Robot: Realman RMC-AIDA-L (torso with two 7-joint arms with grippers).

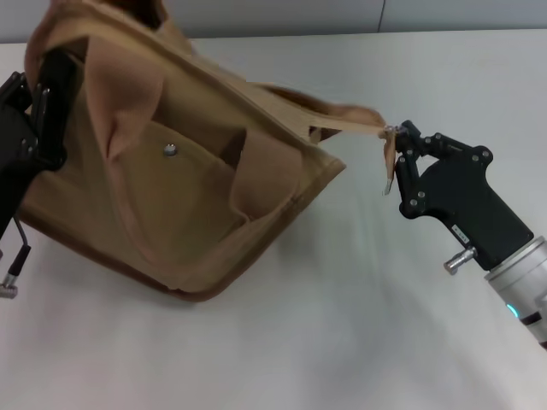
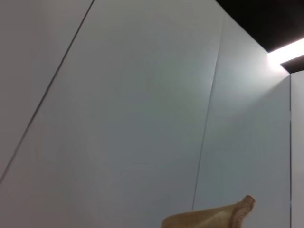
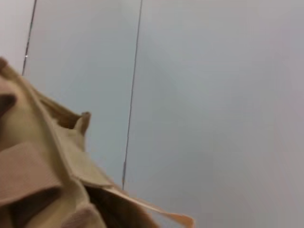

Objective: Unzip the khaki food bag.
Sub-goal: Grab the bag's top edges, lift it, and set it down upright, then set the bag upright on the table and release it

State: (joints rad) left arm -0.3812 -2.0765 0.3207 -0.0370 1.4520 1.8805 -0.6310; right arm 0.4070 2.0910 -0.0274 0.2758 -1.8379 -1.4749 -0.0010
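Note:
The khaki food bag [image 1: 197, 205] is held tilted above the white table, its front pocket with the metal snap [image 1: 171, 150] facing me and a wide handle [image 1: 128, 94] draped over the front. My left gripper [image 1: 51, 90] is clamped on the bag's top left corner. My right gripper [image 1: 395, 134] is shut on the tan tab at the zipper's end [image 1: 359, 120], stretching the bag's top edge to the right. The top looks open near that end. A bit of the bag shows in the left wrist view [image 2: 213, 218] and its top in the right wrist view [image 3: 38, 161].
The white table [image 1: 342, 325] spreads in front of and to the right of the bag. A grey wall runs along the table's far edge [image 1: 427, 17]. A cable end of the left arm [image 1: 8, 286] hangs at the left edge.

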